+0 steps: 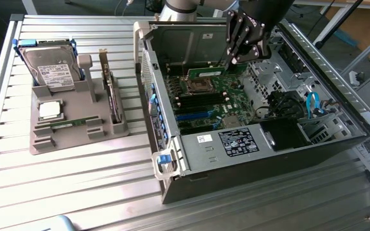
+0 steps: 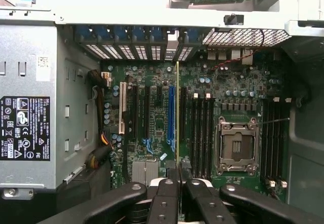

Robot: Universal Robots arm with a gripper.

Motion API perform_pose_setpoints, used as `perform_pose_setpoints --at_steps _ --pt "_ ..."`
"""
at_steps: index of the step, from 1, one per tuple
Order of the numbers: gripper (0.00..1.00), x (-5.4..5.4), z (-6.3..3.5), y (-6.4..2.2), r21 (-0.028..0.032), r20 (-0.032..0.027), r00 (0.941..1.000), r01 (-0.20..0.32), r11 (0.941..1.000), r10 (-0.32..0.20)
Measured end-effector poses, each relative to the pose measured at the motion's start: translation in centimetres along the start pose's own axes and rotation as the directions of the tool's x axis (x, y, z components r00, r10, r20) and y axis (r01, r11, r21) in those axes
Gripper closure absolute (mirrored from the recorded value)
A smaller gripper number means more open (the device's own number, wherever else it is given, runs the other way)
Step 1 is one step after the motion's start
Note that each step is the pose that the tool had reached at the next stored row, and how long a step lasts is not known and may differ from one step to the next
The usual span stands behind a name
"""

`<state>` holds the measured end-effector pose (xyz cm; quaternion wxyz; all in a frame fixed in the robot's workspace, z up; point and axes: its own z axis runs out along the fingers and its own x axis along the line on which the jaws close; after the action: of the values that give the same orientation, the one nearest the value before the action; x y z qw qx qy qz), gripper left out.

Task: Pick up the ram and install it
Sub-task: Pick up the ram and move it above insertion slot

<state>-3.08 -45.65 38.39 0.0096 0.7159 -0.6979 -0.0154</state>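
- Ribbed metal counter (image 1: 75, 192) carries an open computer case (image 1: 249, 163) lying on its side, with a grey holder (image 1: 44, 144) just beside it towards the exterior view's left.
- On the holder sit a hard drive (image 1: 55, 70), a square silver processor chip (image 1: 48, 109) and an upright dark expansion card (image 1: 111, 96).
- Reaching into the case, the claw (image 1: 238, 60) is narrow and pinches the ram (image 1: 212, 72) by its upper edge.
- The ram hangs over the motherboard (image 1: 204, 103), near the empty processor socket (image 1: 198, 86).
- In the wrist view the ram (image 2: 177, 107) shows edge-on as a thin line running out from the claw (image 2: 178, 183), between the blue slot (image 2: 171, 118) and the black memory slots (image 2: 200, 133).
- Whether it touches a slot cannot be told.
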Motion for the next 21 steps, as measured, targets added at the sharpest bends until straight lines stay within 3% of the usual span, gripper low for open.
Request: perform_pose_setpoints --at_steps 12,21 --pt "0.88 0.0 0.7 -0.02 0.0001 0.0002 1.0 0.0 1.0 0.0" --pt "0.88 0.0 1.91 -0.07 0.0 0.0002 1.0 -0.001 1.0 0.001"
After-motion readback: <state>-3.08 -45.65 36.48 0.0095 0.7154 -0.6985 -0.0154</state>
